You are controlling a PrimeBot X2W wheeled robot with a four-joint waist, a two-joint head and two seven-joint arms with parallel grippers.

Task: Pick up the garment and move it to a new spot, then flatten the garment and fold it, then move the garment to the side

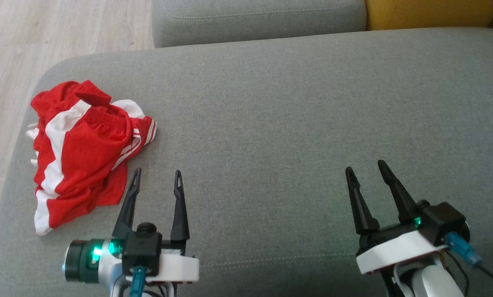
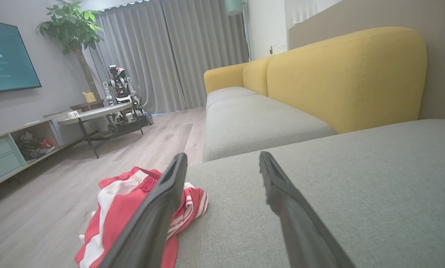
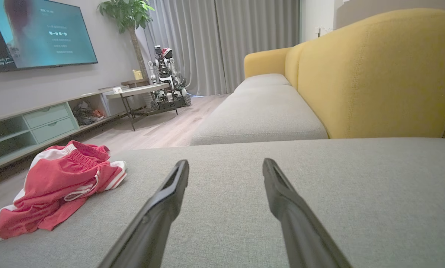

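Red garment crumpled, grey cushion, yellow backrest

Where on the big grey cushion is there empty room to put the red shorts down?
The grey cushion is bare from the red shorts across to its right edge, including between the left gripper and right gripper. Only the left end, where the shorts lie crumpled, is crowded.

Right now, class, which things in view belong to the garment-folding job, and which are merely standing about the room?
Job: red and white shorts; grey seat cushion they lie on.
Standing about: television; potted plant; round table; another robot; yellow backrest.
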